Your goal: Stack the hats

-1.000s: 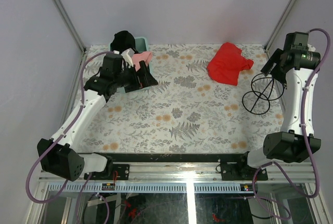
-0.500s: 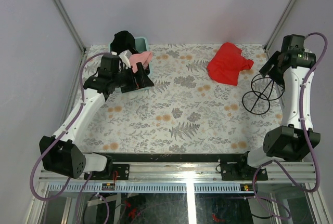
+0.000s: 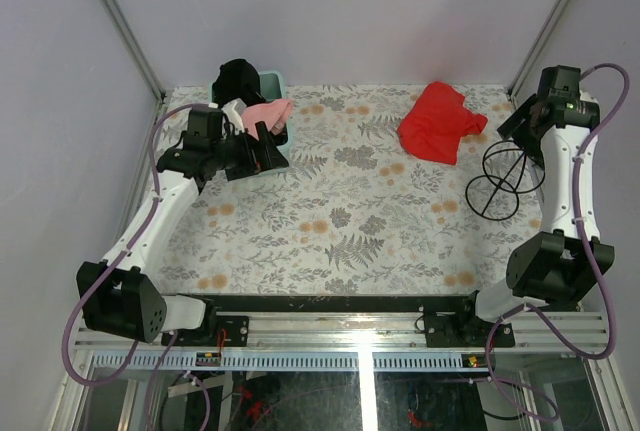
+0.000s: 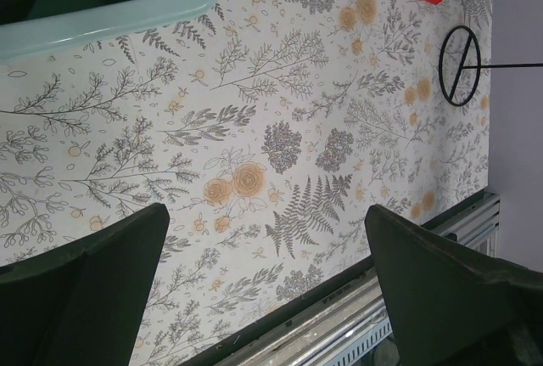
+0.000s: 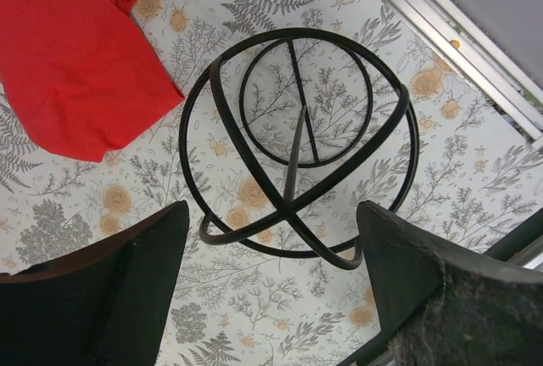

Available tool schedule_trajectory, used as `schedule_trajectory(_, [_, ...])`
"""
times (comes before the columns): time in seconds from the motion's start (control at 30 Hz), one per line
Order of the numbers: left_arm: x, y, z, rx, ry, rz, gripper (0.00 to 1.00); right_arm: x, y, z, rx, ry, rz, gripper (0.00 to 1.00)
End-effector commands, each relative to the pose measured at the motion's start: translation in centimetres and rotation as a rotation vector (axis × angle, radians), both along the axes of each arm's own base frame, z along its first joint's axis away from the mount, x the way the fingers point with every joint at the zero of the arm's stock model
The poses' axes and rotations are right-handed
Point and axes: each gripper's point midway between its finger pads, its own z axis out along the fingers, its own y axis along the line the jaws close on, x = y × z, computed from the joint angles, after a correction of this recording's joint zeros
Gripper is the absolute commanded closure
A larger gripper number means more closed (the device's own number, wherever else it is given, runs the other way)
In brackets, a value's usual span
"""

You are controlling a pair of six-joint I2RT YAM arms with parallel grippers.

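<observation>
Your hats are in the upper left of the top view. A black cap [image 3: 238, 76] is heaped over the far end of the mint-green tub [image 3: 274, 78], and a light pink cap [image 3: 270, 111] lies at its near end. The left end effector [image 3: 272, 151] hangs just below the pink cap in that frame, by the tub's near rim. In its wrist view its fingers [image 4: 85, 289] are spread wide with only the floral surface [image 4: 254, 128] between them, and the tub sits at the upper left edge, so nothing is grasped. The right end effector [image 3: 512, 126] is at the upper right, well apart from the hats, released and empty over a black wire stand [image 5: 297, 145]. A red cloth [image 3: 438, 121] lies beside the stand.
</observation>
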Motion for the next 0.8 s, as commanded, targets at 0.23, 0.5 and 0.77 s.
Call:
schedule_trajectory(0.23, [0.2, 0.7, -0.1, 0.009, -0.028, -0.006, 0.00, 0.9, -0.6, -1.2, -0.002, -0.019, -0.037, 0.29])
schedule_trajectory(0.5, [0.4, 0.7, -0.3, 0.007, -0.018, -0.004, 0.00, 0.7, -1.0, -1.0, -0.023, -0.020, -0.045, 0.65])
schedule_trajectory(0.77, [0.4, 0.6, 0.0, -0.001, -0.019, 0.003, 0.00, 1.1, 0.4, -2.2, 0.038, -0.017, 0.015, 1.00])
